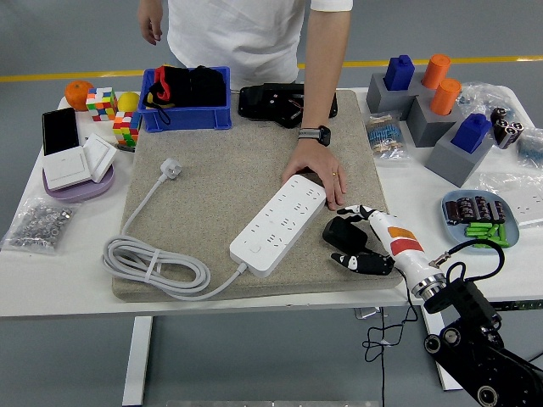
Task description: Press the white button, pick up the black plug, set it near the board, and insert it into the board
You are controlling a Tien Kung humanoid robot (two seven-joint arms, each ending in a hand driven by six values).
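A white power strip lies diagonally on the beige mat, its white button at the near end. A person's hand presses on the strip's far end. Just to the strip's right lies the black plug, its thin cable dropping over the table's front edge. My right hand is around the plug, fingers curled at its far and near sides without a closed grasp. My left arm is out of sight.
The strip's grey cable coils at the mat's left, ending in a white plug. A blue bin and black device stand behind. A blue plate of parts lies right of my hand.
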